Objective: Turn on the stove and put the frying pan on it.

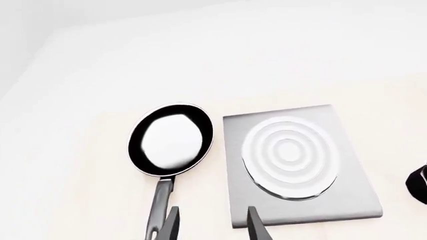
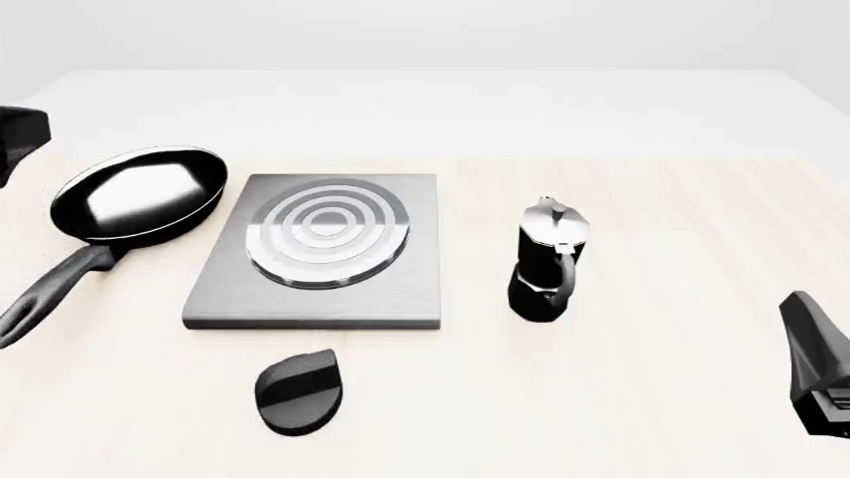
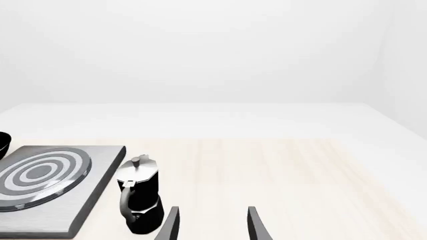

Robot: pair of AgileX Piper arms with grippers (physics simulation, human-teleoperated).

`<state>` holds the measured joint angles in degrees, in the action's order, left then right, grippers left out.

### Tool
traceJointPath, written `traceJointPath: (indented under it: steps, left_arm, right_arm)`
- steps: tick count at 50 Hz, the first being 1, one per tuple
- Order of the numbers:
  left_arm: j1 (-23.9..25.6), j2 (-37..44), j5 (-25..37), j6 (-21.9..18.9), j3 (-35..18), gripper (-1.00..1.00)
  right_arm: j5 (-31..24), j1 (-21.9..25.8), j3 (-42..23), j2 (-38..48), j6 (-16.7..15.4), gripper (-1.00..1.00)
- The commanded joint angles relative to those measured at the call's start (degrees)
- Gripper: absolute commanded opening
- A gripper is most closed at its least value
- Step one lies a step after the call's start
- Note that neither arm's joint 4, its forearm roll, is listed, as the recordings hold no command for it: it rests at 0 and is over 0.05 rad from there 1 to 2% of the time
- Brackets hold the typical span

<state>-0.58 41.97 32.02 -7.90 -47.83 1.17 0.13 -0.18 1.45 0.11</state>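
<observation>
The frying pan (image 2: 135,193) lies on the table left of the stove, its long handle (image 2: 51,289) pointing toward the near left. The stove is a grey plate (image 2: 398,297) with a ringed burner (image 2: 329,231). Its black teardrop knob (image 2: 303,390) lies apart, in front of the plate. In the left wrist view my left gripper (image 1: 213,227) is open and empty, raised, over the gap between the pan's handle (image 1: 160,200) and the stove plate (image 1: 350,200). My right gripper (image 3: 212,226) is open and empty, beside the moka pot, off to the right.
A black moka pot (image 2: 544,261) with a silver lid stands right of the stove; it also shows in the right wrist view (image 3: 139,195). Part of the left arm (image 2: 19,134) shows at the left edge, part of the right arm (image 2: 817,363) at the near right.
</observation>
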Motion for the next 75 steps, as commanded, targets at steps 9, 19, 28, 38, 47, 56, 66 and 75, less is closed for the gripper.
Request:
traceJointPath:
  steps: [9, 19, 28, 38, 47, 56, 66, 75]
  left_arm:
    - [-4.5, 7.6, -0.5, -1.6, -2.8, 1.0]
    - [-5.6, 11.8, -2.3, -2.2, -2.8, 1.0]
    - [-7.4, 16.0, -4.5, -3.9, -3.8, 1.0]
    - [-10.5, 21.0, -8.5, -6.0, -3.9, 1.0]
    - [-12.0, 26.4, -12.3, -7.6, -5.0, 1.0]
    - [-12.4, 31.3, -14.8, -8.8, -6.5, 1.0]
    - [-12.8, 37.6, -18.5, -8.3, -7.4, 1.0]
    - [-13.2, 41.8, -21.1, -7.8, -7.5, 1.0]
  right_arm:
    - [0.0, 0.0, 0.0, 0.0, 0.0, 1.0]
    - [0.0, 0.0, 0.0, 0.0, 0.0, 1.0]
    - [0.0, 0.0, 0.0, 0.0, 0.0, 1.0]
    - [0.0, 0.0, 0.0, 0.0, 0.0, 1.0]
    - [0.0, 0.0, 0.0, 0.0, 0.0, 1.0]
    - [0.0, 0.0, 0.0, 0.0, 0.0, 1.0]
    - [0.0, 0.0, 0.0, 0.0, 0.0, 1.0]
    - [0.0, 0.0, 0.0, 0.0, 0.0, 1.0]
